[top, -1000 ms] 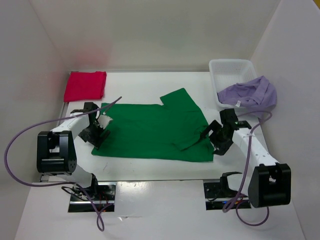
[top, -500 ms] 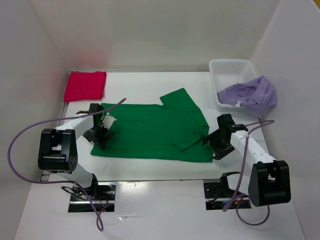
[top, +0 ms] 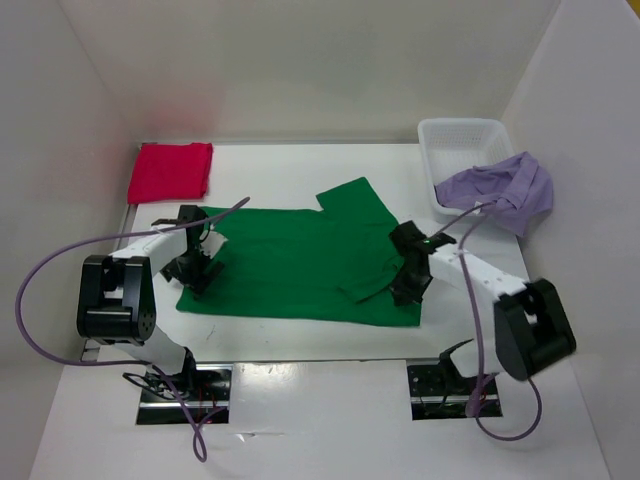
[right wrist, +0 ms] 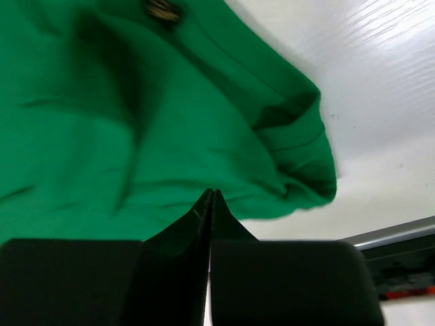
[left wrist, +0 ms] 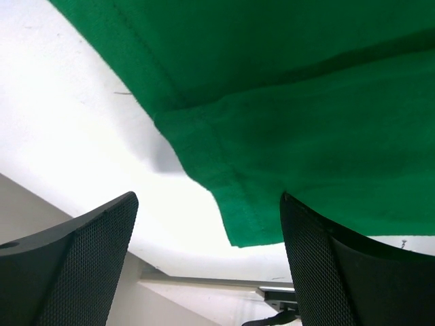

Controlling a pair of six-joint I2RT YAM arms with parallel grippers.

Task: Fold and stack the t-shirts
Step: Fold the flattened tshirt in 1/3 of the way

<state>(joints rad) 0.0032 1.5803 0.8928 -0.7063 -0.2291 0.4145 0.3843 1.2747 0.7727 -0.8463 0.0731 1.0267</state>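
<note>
The green t-shirt point(top: 300, 265) lies spread flat in the middle of the table, its right sleeve folded in. My left gripper point(top: 195, 272) is open at the shirt's left edge; in the left wrist view the hem corner point(left wrist: 238, 217) lies between the two mesh fingers point(left wrist: 81, 265), untouched. My right gripper point(top: 405, 280) is over the folded right sleeve, jaws pressed together with their tips point(right wrist: 211, 193) in the green cloth point(right wrist: 136, 136). The red t-shirt point(top: 171, 171) lies folded at the back left. The lavender t-shirt point(top: 500, 188) hangs crumpled over the basket's front edge.
A white plastic basket point(top: 460, 130) stands at the back right, against the right wall. White walls close in the table on the left, back and right. Purple cables loop from both arms. The table's front edge point(left wrist: 204, 278) is some way in front of the left fingers.
My right gripper has swung left from beside the shirt onto its right sleeve and shut. The left gripper has edged inward at the left hem, still open. The shirt's lower edge shifted slightly left.
</note>
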